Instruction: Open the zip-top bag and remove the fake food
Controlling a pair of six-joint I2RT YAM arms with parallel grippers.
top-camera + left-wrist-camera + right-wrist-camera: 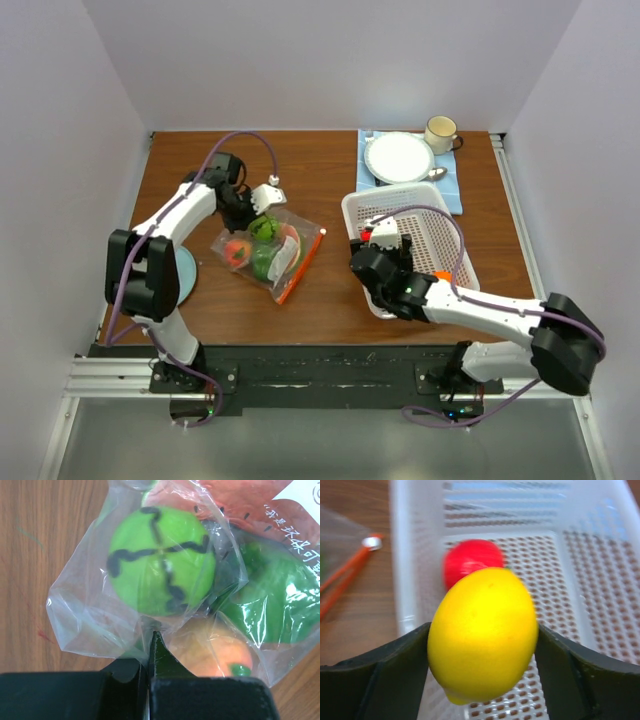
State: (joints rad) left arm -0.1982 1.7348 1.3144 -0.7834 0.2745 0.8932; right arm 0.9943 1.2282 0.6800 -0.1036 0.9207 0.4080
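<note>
The clear zip-top bag [268, 250] lies on the table left of centre, its red-orange zip strip [301, 268] toward the right. Inside it are a green ball with black lines [160, 560], a green piece [272, 600], an orange piece [220, 650] and a watermelon slice [235, 502]. My left gripper [245, 212] is shut on a fold of the bag's plastic [149, 626] at its far left corner. My right gripper [372, 250] is opening and letting go of a yellow lemon [482, 635] over the left part of the white basket [405, 580]. A red round fruit [472, 560] lies in the basket.
The white perforated basket [440, 215] stands right of centre, with an orange piece [441, 275] at its near side. A white plate [399, 157], a spoon and a mug [440, 132] sit on a blue cloth at the back right. A light blue plate [187, 272] lies near the left arm.
</note>
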